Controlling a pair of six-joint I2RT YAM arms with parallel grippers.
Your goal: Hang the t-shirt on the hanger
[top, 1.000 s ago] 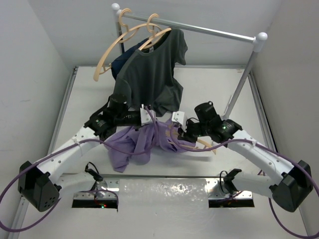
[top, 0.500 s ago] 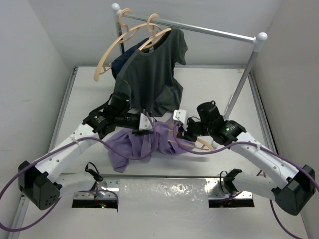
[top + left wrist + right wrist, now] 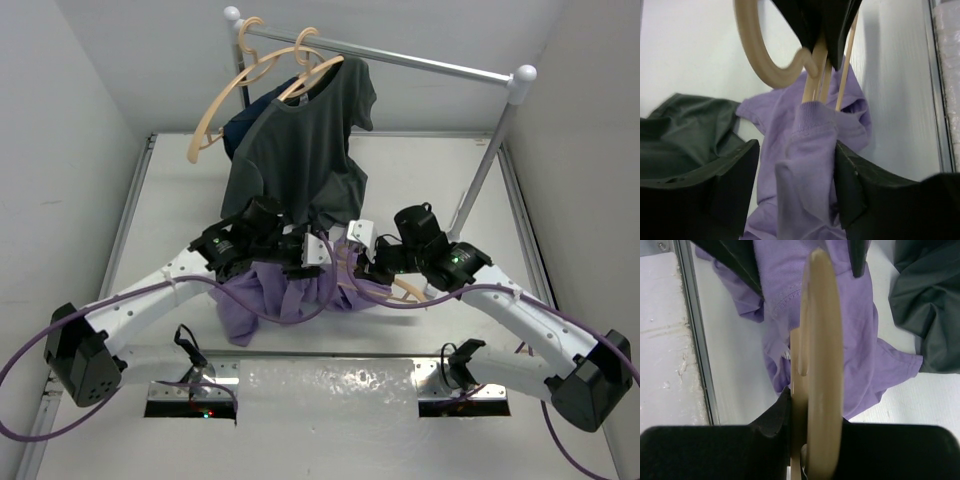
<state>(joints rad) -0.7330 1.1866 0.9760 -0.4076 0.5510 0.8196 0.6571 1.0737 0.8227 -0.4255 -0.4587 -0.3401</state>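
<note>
The lavender t-shirt [image 3: 262, 298] lies bunched on the table between the arms. Its collar [image 3: 811, 111] is drawn up over the sticks of the tan hanger [image 3: 756, 56]. My left gripper [image 3: 314, 250] is closing on a raised fold of the t-shirt [image 3: 800, 190], with the cloth filling the gap between its fingers [image 3: 856, 186]. My right gripper [image 3: 362, 262] is shut on the hanger [image 3: 821, 340], seen edge-on above the t-shirt [image 3: 862, 340]. One hanger arm [image 3: 412, 291] sticks out to the right. The two grippers are almost touching.
A clothes rail [image 3: 420, 60] on a white post [image 3: 488, 165] crosses the back. On it hang a dark grey t-shirt [image 3: 300, 140] and a navy garment [image 3: 243, 122] on tan hangers [image 3: 222, 100]. The grey hem [image 3: 680, 131] drapes close behind the grippers. A metal strip [image 3: 690, 320] edges the table.
My left gripper has moved right and nearer, close up to the right gripper and hanger, and the lavender cloth has bunched under it. The right gripper has hardly moved, still holding the hanger.
</note>
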